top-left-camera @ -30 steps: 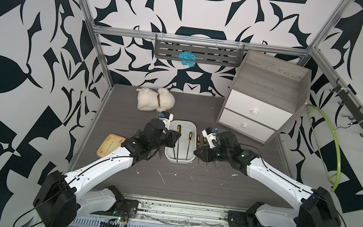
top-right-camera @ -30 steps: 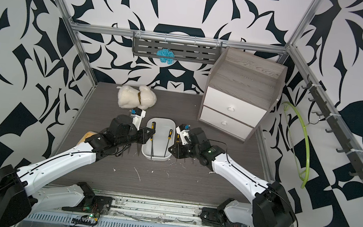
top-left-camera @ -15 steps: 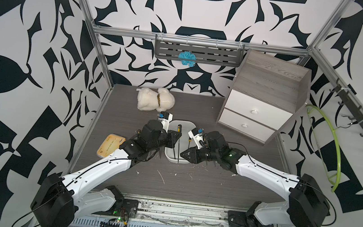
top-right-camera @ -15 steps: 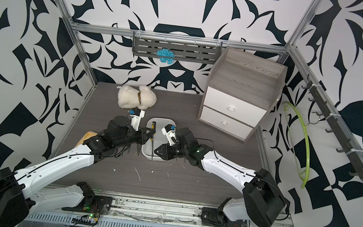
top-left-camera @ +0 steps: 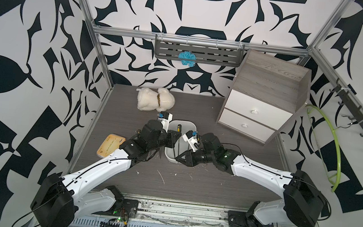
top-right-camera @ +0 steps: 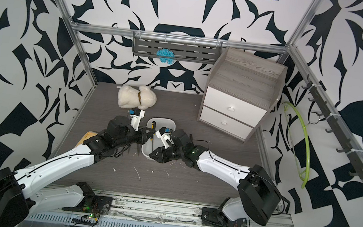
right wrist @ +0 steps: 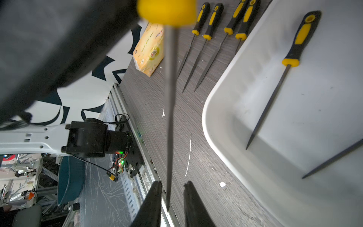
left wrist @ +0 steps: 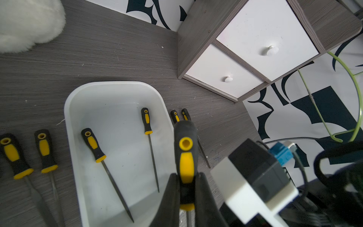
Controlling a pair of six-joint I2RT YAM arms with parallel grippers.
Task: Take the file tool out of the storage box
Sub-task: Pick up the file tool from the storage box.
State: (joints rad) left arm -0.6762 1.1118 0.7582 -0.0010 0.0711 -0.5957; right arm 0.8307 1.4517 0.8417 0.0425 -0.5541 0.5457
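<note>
Your left gripper (left wrist: 186, 176) has its fingers (left wrist: 172, 188) clamped on the black-and-yellow handle of the file (left wrist: 185, 149), just behind the yellow collar. The file is held up off the floor of the storage box (left wrist: 67, 110). In the right wrist view its thin blade runs from the blurred collar down to your right gripper (right wrist: 172, 182). That gripper's 2 fingers (right wrist: 155, 200) stand slightly apart with the blade's tip between them. The tip sits close to 1 finger and a gap shows on the other side, so nothing is pinched there.

In both top views the left gripper (top-left-camera: 172, 139) (top-right-camera: 147, 134) and right gripper (top-left-camera: 179, 158) (top-right-camera: 153, 154) meet at the near end of the storage box (top-left-camera: 184, 122) (top-right-camera: 162, 118). You cannot tell from these views whether the tip is over the box or just past its rim.

2 more files (left wrist: 93, 145) lie flat inside the box, apart from each other. On the grey wood-grain table (top-left-camera: 190, 186), 4 files (right wrist: 212, 19) lie side by side between the box and a yellow packet (right wrist: 149, 51). Another pair of files (left wrist: 176, 116) lies just beside the box's opposite rim, toward the cabinet with 2 white drawers (left wrist: 255, 49). A white plush toy (top-left-camera: 155, 99) lies beyond the box's far end.
</note>
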